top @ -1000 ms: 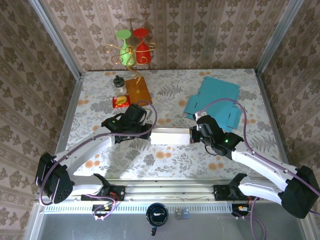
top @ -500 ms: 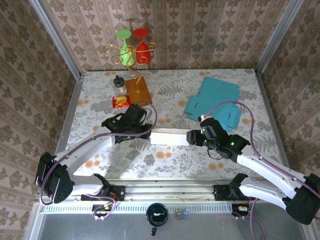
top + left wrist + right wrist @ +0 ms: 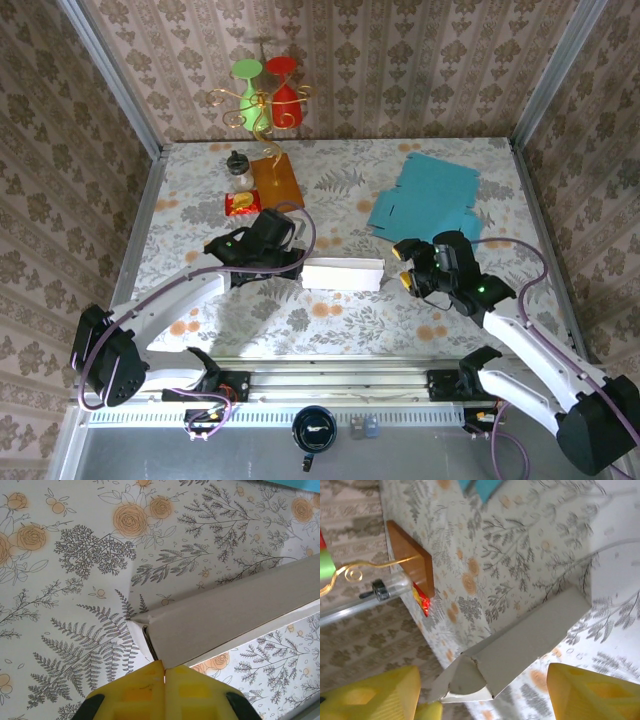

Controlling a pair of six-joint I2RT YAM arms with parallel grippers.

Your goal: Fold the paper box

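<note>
The left gripper [image 3: 296, 265] pinches shut on the box [image 3: 342, 273] end, while the right gripper [image 3: 405, 267] hangs open and empty just beyond the loose flap [image 3: 462, 677], which probably needs tucking next.

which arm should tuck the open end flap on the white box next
Right. Its open right gripper faces the white paper box's untucked flap; the left gripper is shut on the other end, steadying it.

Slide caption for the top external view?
Left jaws pinch one end of the white paper box on the floral table; right jaws open, just clear of the other end.
</note>
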